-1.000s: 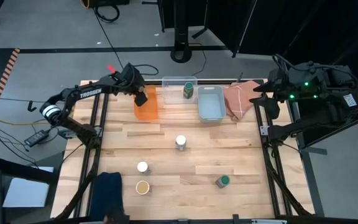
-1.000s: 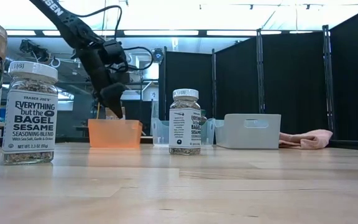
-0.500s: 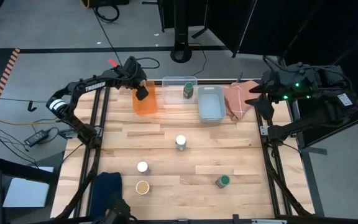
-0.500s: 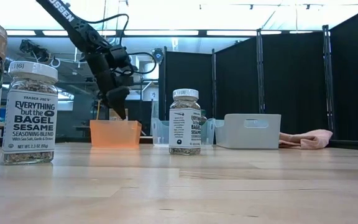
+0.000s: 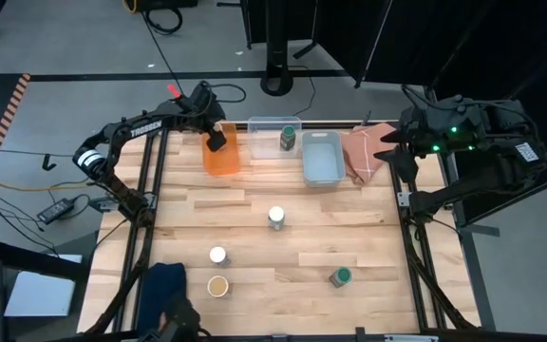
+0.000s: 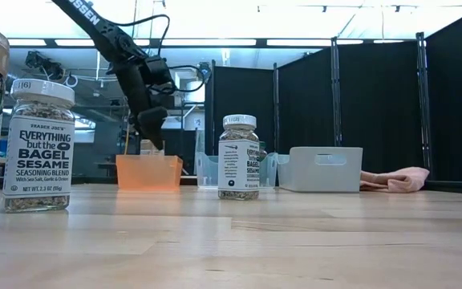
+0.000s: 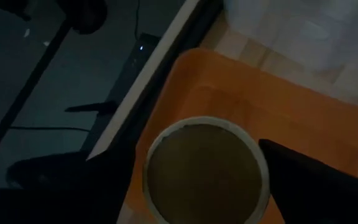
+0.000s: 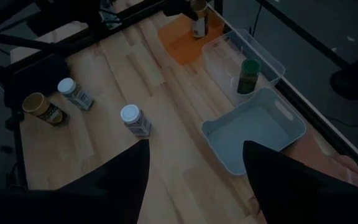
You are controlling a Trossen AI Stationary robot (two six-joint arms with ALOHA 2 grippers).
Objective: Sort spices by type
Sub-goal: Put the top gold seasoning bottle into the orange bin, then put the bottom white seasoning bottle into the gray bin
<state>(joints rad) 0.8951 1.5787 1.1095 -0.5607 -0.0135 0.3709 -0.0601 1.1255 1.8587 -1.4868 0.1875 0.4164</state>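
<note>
My left gripper (image 5: 216, 140) hangs over the far end of the orange bin (image 5: 222, 160), open around a tan-lidded jar (image 7: 202, 171) that stands upright inside the bin. One green-lidded jar (image 5: 289, 139) stands in the clear bin (image 5: 266, 126). On the table stand two white-lidded jars (image 5: 276, 218) (image 5: 217, 255), a tan-lidded jar (image 5: 218, 285) and a green-lidded jar (image 5: 340, 276). My right gripper (image 8: 194, 180) is open and waits past the table's far right corner (image 5: 394, 144). My left gripper comes from above, pointing down, with one finger (image 7: 309, 180) on each side of the tan-lidded jar's top, right at the lid's rim (image 7: 261, 163). The jar is upright inside the orange bin. I cannot see whether its bottom rests on the bin floor.
A pale-blue bin (image 5: 322, 158) stands right of the clear bin, with a pink cloth (image 5: 364, 152) beside it at the far right. A dark blue cloth (image 5: 166, 285) lies at the near left edge. Bare wood stretches between the bins and the standing jars.
My left gripper has carried the tan-lidded jar a little toward the table's far edge, over the far end of the orange bin, and then opened wider. My right arm has swung slightly toward the table's left.
</note>
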